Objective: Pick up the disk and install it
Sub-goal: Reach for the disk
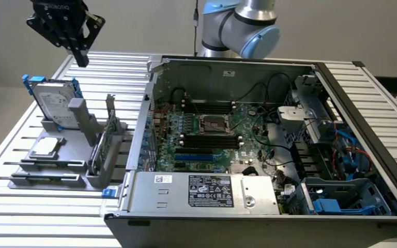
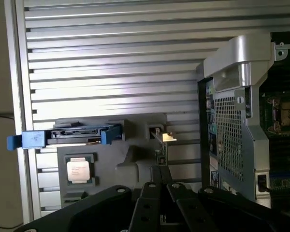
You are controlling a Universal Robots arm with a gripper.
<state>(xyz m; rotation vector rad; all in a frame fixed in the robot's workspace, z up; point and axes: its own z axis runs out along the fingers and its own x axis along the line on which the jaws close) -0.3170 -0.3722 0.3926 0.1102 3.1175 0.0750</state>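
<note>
Robotics lab: opened computer case (image 1: 205, 70) on slatted bench (image 1: 47, 212).

My claw (image 2: 160, 175) hangs over a slatted aluminium bench (image 2: 111, 58), its black fingers (image 2: 150, 203) pressed together with nothing between them. Straight beneath the tips sits a grey holder block (image 2: 135, 159). The disk (image 2: 77, 135) stands on edge in that block, so I see its thin side, with blue rails capping both ends. Just beside it, a square silver processor chip (image 2: 79, 170) lies flat in its own recess. A thin green circuit card (image 2: 160, 147) stands upright in a slot, between the disk and the open computer case (image 2: 229, 130). The case wall facing the holder is perforated metal. Past it shows the motherboard (image 2: 282, 145) with its processor socket (image 2: 286, 113).
</note>
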